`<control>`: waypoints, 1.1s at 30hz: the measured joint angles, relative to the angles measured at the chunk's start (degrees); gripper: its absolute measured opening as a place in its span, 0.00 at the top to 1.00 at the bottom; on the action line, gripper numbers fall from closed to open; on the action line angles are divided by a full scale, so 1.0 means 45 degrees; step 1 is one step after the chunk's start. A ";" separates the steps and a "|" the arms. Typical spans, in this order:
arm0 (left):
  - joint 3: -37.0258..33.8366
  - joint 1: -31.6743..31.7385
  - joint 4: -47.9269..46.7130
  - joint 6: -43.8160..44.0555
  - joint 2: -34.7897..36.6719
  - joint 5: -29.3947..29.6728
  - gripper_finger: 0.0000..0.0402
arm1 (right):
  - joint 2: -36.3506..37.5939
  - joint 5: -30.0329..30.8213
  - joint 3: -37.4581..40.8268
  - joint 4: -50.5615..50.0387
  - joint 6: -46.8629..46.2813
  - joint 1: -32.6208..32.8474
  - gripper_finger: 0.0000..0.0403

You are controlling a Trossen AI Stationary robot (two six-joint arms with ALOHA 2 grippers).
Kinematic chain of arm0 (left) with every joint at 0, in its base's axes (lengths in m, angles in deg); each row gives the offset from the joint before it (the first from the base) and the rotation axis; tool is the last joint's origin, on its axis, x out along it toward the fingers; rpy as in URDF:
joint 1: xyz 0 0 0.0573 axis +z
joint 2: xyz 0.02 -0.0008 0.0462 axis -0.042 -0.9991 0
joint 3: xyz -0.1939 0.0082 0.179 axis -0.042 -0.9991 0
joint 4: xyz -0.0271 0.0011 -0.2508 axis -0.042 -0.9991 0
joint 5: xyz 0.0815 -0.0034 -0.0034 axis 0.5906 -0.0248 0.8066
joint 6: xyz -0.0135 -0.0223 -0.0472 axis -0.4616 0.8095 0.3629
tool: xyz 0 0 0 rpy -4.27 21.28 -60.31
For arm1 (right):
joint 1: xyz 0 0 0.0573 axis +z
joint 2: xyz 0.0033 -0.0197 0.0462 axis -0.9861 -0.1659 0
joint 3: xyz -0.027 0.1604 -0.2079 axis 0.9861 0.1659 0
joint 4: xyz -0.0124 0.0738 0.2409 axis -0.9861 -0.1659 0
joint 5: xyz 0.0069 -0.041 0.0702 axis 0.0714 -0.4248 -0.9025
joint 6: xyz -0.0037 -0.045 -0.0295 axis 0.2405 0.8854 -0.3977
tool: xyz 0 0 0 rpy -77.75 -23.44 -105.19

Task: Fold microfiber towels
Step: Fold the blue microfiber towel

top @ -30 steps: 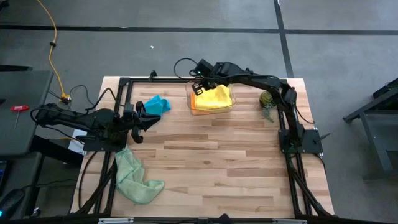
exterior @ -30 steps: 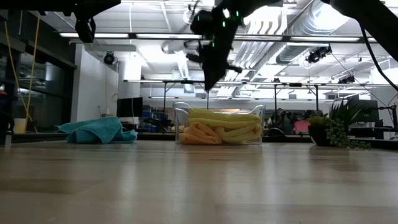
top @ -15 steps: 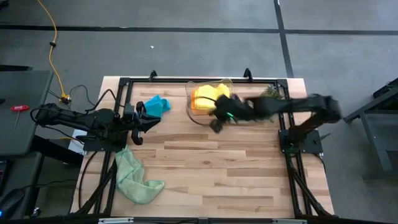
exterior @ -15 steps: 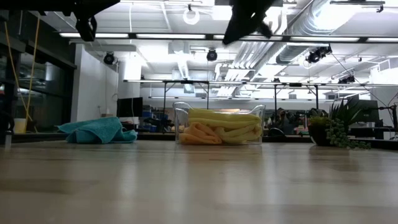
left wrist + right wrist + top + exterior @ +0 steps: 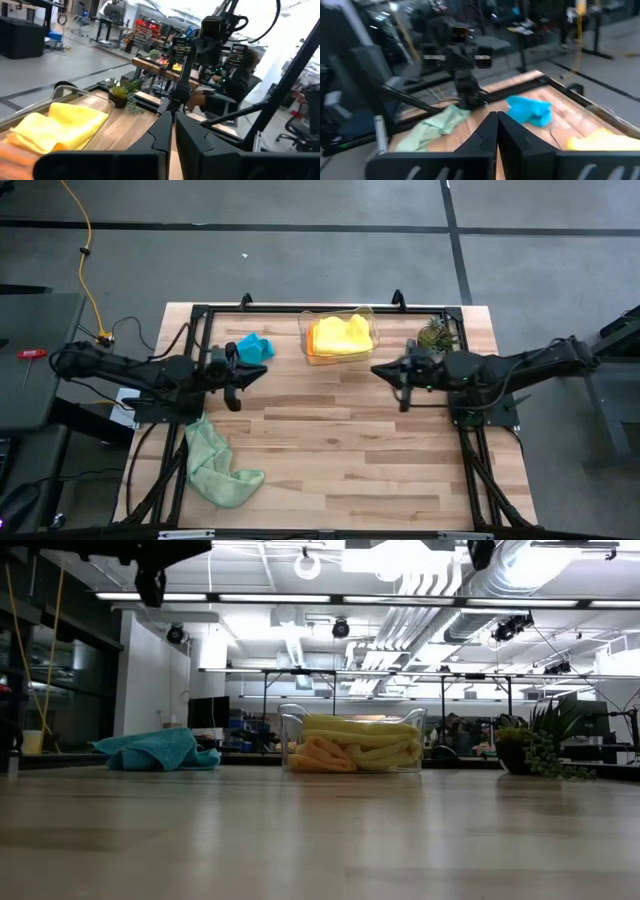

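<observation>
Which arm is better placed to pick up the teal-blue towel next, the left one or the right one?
Probably the left. The left gripper hangs close beside the teal-blue towel at the table's far left, while the right gripper is on the other side of the clear bin, much farther away. Both grippers are empty.

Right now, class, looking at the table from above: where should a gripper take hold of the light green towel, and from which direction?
Grip the light green towel at its narrow end nearest the left gripper, coming straight down from above. It lies crumpled and flat on the table, with a bunched lump at the opposite end, so the thinner end probably offers the easiest pinchable fold.
</observation>
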State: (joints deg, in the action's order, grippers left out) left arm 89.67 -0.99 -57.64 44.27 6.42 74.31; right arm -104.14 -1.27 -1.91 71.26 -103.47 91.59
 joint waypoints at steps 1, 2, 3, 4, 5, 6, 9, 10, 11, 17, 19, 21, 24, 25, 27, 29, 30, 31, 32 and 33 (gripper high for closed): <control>0.0275 -0.0001 -0.0006 -0.0087 -0.0339 0.0025 0.98 | 0.0330 -0.0223 0.0299 0.0252 0.0162 -0.0052 1.00; 0.0622 -0.0010 -0.0091 -0.0223 -0.0714 0.0032 0.99 | 0.0635 -0.0399 0.0545 0.0479 0.0338 -0.0109 1.00; 0.0967 -0.0010 -0.0309 -0.0380 -0.1058 0.0042 1.00 | 0.0912 -0.0523 0.0767 0.0720 0.0530 -0.0160 1.00; 0.1348 -0.0010 -0.0637 -0.0627 -0.1414 0.0047 1.00 | 0.1147 -0.0583 0.0957 0.0978 0.0707 -0.0223 1.00; 0.1738 -0.0010 -0.1027 -0.0891 -0.1736 0.0058 0.99 | 0.1345 -0.0615 0.1088 0.1134 0.0878 -0.0272 1.00; 0.2115 -0.0010 -0.1483 -0.1164 -0.2001 0.0077 0.99 | 0.1478 -0.0615 0.1142 0.1148 0.1062 -0.0318 1.00; 0.3013 0.0001 -0.2474 -0.1929 -0.2570 0.0271 0.99 | 0.1650 -0.0638 0.1144 0.1172 0.1585 -0.0394 1.00; 0.3198 0.0010 -0.2640 -0.2184 -0.2693 0.0280 0.99 | 0.1654 -0.0634 0.1144 0.1187 0.1782 -0.0394 1.00; 0.3312 0.0027 -0.2723 -0.2387 -0.2757 0.0275 0.99 | 0.1645 -0.0637 0.1144 0.1178 0.1912 -0.0394 1.00; 0.3413 0.0083 -0.2712 -0.2368 -0.2796 0.0766 0.98 | 0.1295 -0.0639 0.1144 0.1164 0.1866 -0.0394 1.00; 0.3413 0.0078 -0.3119 -0.2188 -0.2791 0.1391 0.96 | 0.1144 -0.0638 0.1144 0.1167 0.1851 -0.0394 1.00; 0.3413 0.0154 -0.4070 -0.1751 -0.2798 0.1945 0.92 | 0.0967 -0.0631 0.1144 0.1164 0.1791 -0.0394 1.00; 0.3413 0.0750 -0.5914 -0.0654 -0.2800 0.2318 0.83 | 0.0713 -0.0503 0.1144 0.1164 0.1512 -0.0394 1.00; 0.3413 0.1083 -0.6656 -0.0194 -0.2800 0.2221 0.79 | 0.0641 -0.0503 0.1144 0.1164 0.1395 -0.0394 1.00; 0.3409 0.1925 -0.8240 0.0580 -0.2818 0.1568 0.72 | 0.0496 -0.0501 0.1144 0.1164 0.1103 -0.0394 1.00; 0.3408 0.2920 -0.9582 0.1061 -0.3067 0.0569 0.65 | 0.0395 -0.0501 0.1144 0.1168 0.1066 -0.0394 1.00; 0.3408 0.3440 -1.0112 0.1156 -0.3260 0.0000 0.62 | 0.0356 -0.0498 0.1144 0.1166 0.1067 -0.0394 1.00; 0.3403 0.3989 -1.0579 0.1165 -0.3479 -0.0601 0.59 | 0.0327 -0.0501 0.1144 0.1168 0.1062 -0.0394 1.00; 0.3405 0.4497 -1.0874 0.1157 -0.3730 -0.1255 0.56 | 0.0319 -0.0499 0.1144 0.1164 0.1054 -0.0394 1.00; 0.3410 0.4977 -1.1062 0.1125 -0.4063 -0.1899 0.53 | 0.0319 -0.0498 0.1144 0.1164 0.1054 -0.0394 1.00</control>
State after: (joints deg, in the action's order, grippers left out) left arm 105.02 21.41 -107.42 49.33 -11.86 65.77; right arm -102.70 -3.51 3.23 76.50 -98.72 89.82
